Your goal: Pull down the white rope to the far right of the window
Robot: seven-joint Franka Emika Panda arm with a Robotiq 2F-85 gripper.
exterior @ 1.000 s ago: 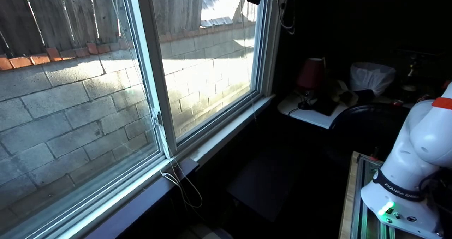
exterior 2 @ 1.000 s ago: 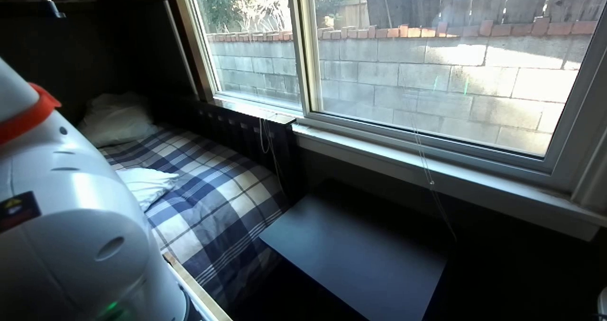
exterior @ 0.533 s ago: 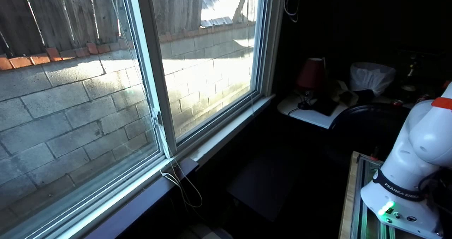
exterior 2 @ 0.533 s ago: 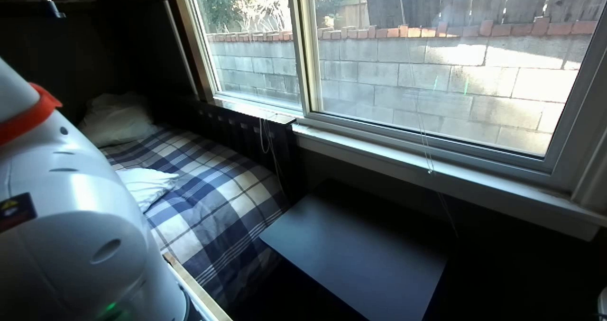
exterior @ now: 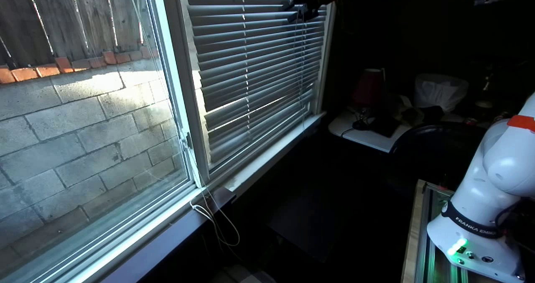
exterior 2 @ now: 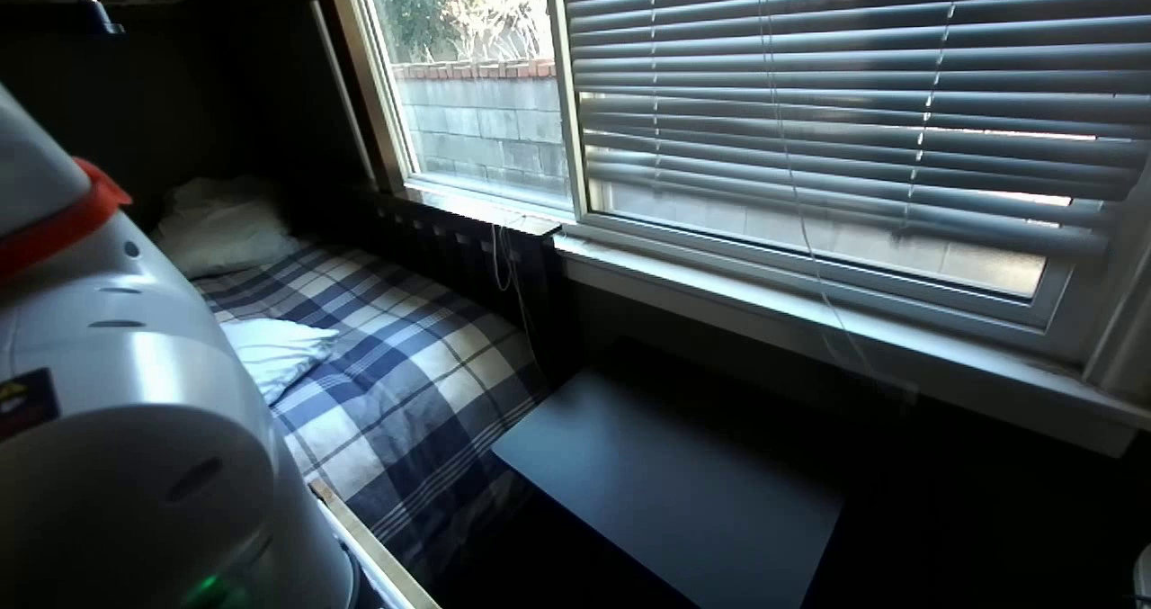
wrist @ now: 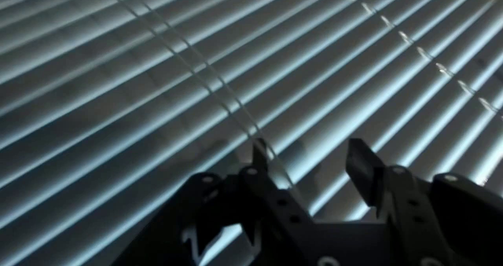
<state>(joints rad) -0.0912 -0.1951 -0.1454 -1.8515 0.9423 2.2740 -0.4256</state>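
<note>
Two thin strands of the white rope (wrist: 255, 125) run down across the slats in the wrist view, passing in front of the left fingertip and into the space between the jaws. My gripper (wrist: 306, 146) is open around that stretch, and the jaws do not pinch it. In an exterior view the gripper (exterior: 289, 13) is a dark shape near the top of the blind (exterior: 267, 65). The white slatted blind hangs over the right part of the window (exterior: 172, 65), stopping a little above the sill. Below, the rope (exterior 2: 803, 231) dangles past the sill. Its lower end is lost in darkness.
Another pale cord (exterior: 234, 228) hangs in loops by the mullion. A dark flat tabletop (exterior 2: 665, 492) lies under the sill (exterior 2: 701, 285), with a plaid-covered bed (exterior 2: 405, 357) beside it. Farther off stand a red lamp (exterior: 370, 86) and a white bin (exterior: 441, 90).
The blind has dropped over a pane that was bare half a second ago. My gripper, then almost out of an exterior view at the top, is lower there now and spread open.
</note>
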